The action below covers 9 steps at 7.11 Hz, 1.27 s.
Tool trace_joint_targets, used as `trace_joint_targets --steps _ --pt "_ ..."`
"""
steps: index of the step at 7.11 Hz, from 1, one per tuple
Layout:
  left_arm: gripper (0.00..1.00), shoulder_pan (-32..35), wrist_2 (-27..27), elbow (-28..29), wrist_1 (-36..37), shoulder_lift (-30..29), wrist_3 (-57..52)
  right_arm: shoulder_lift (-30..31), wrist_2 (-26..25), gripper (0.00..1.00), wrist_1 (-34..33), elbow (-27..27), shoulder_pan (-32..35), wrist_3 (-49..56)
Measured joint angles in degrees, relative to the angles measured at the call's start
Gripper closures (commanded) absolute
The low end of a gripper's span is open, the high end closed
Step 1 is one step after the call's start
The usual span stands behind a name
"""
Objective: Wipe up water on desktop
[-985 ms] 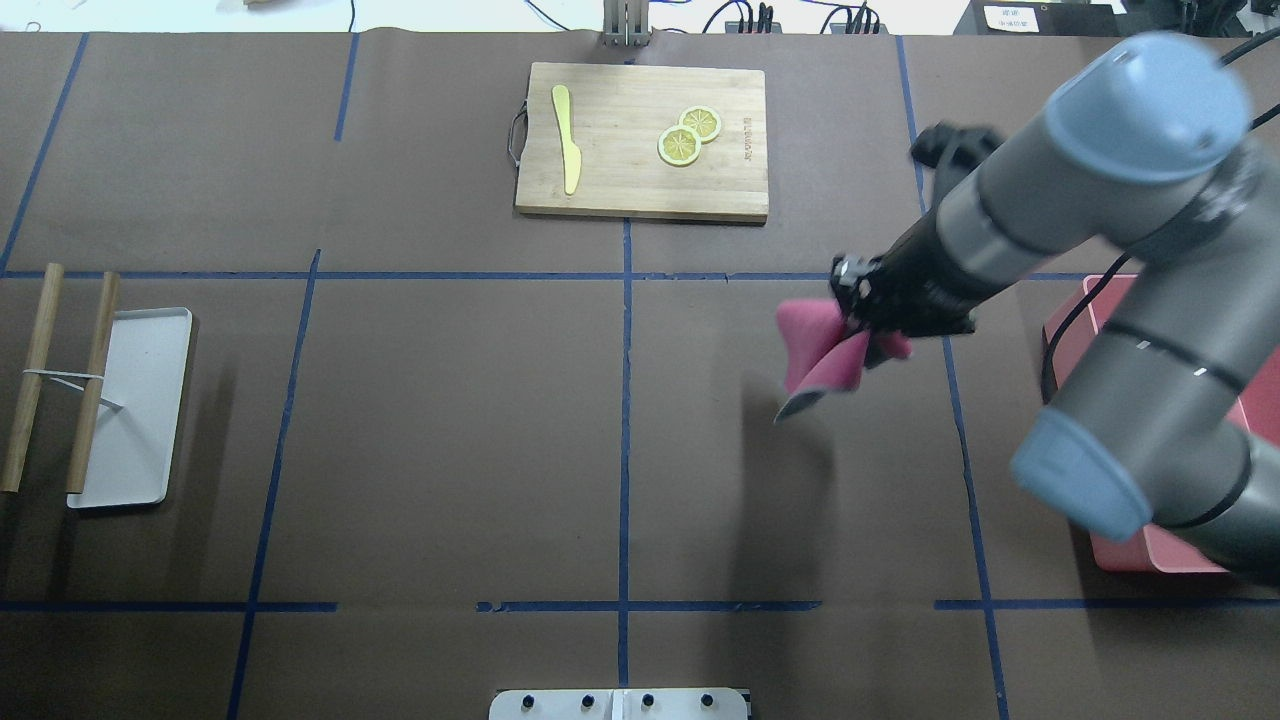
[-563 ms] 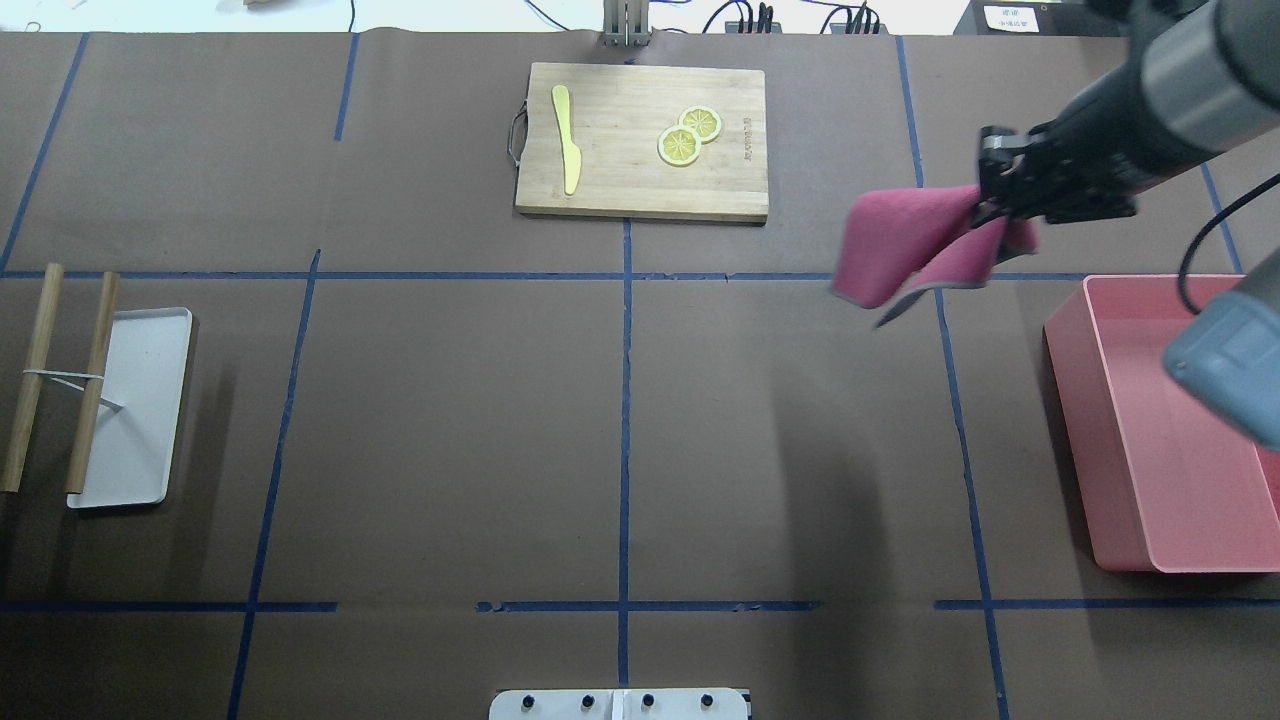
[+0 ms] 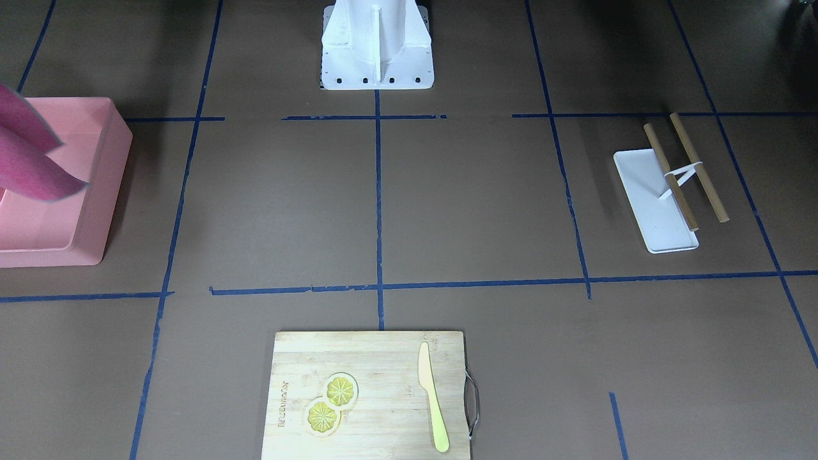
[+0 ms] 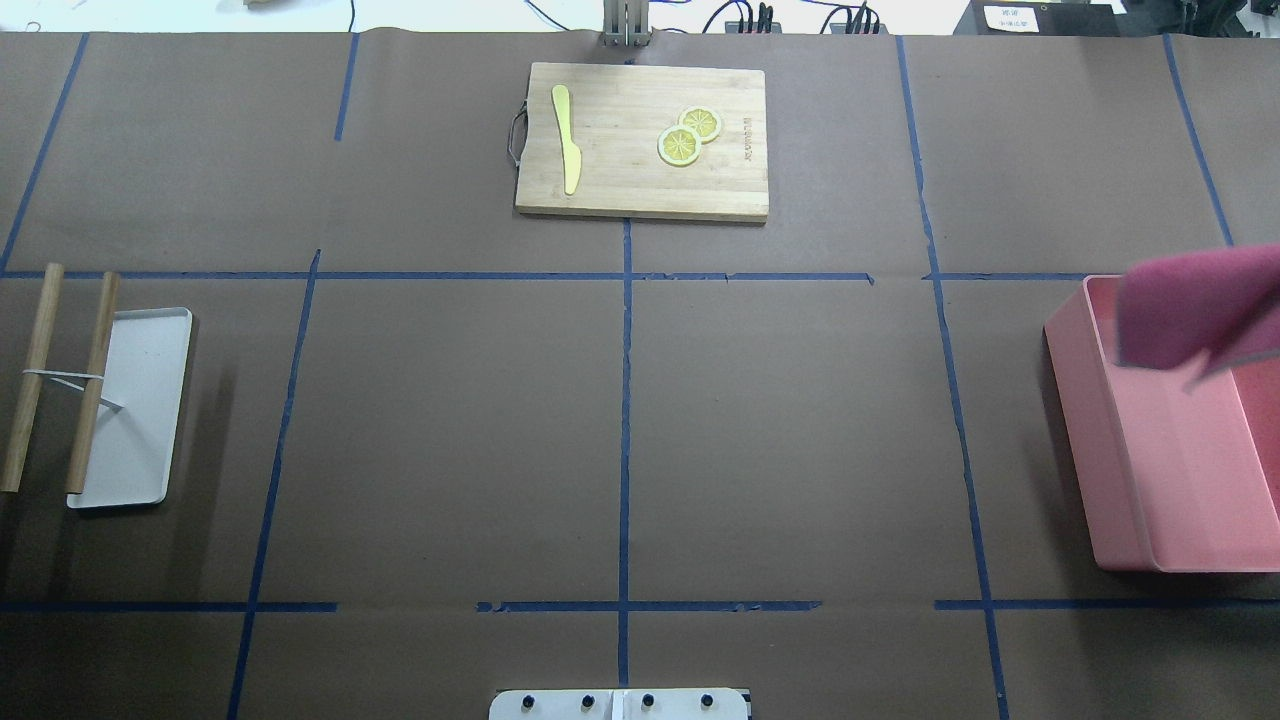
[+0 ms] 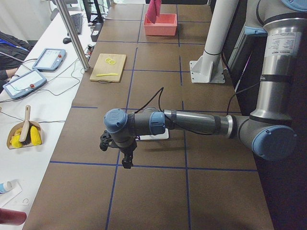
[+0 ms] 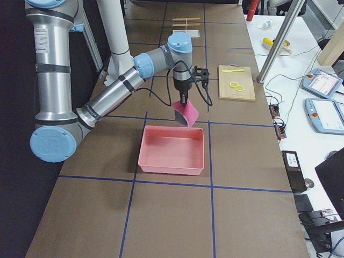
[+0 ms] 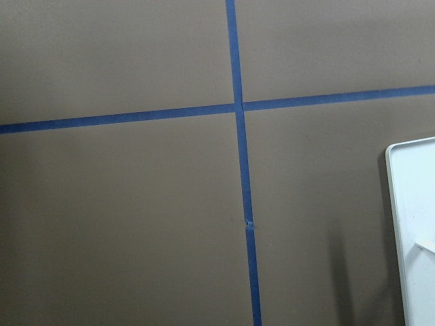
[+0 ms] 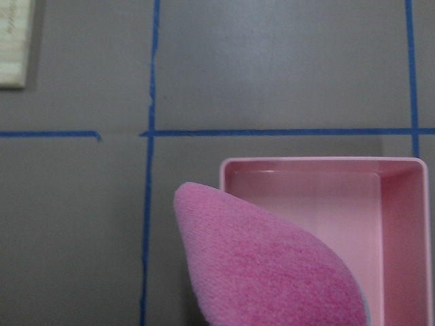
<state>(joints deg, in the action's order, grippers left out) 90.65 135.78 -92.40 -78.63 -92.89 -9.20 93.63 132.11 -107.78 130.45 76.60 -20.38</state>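
Note:
The brown desktop [image 4: 450,430] with its blue tape grid shows no water that I can make out. A pink cloth [image 4: 1190,305] hangs over the far end of the pink bin [image 4: 1100,450]. It fills the bottom of the right wrist view [image 8: 272,272]. In the exterior right view the cloth [image 6: 186,115] hangs right below my right gripper [image 6: 184,101]; its jaws are shut on the cloth. My left gripper [image 5: 126,162] hovers low over the desktop by the white tray [image 5: 160,136]; I cannot tell if it is open or shut.
A wooden cutting board [image 4: 640,185] with a yellow knife [image 4: 567,140] and two lemon slices [image 4: 688,135] lies at the far middle. The white tray [image 4: 130,450] with two wooden sticks [image 4: 35,375] lies at the left. The robot base [image 3: 377,45] stands at the near edge.
The right arm has carried the pink cloth from the middle right of the desktop, up and to the right, to above the pink bin. The arm has left the overhead view.

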Motion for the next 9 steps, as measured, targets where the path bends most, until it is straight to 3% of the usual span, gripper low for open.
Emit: trace_joint_targets --steps 1,3,7,9 --pt "0.00 0.0 0.0 0.5 -0.1 -0.3 0.1 2.5 0.2 0.94 0.0 -1.2 0.8 4.4" --pt "0.00 0.0 0.0 1.0 -0.4 -0.6 0.2 3.7 0.5 0.00 0.0 -2.4 1.1 6.5" --pt "0.00 0.0 0.1 2.1 -2.2 -0.7 0.1 3.9 0.5 0.00 1.6 -5.9 2.3 8.1" --pt "0.00 0.0 0.1 4.1 -4.4 -1.3 0.4 4.2 0.9 0.00 6.0 -12.2 6.4 17.5"
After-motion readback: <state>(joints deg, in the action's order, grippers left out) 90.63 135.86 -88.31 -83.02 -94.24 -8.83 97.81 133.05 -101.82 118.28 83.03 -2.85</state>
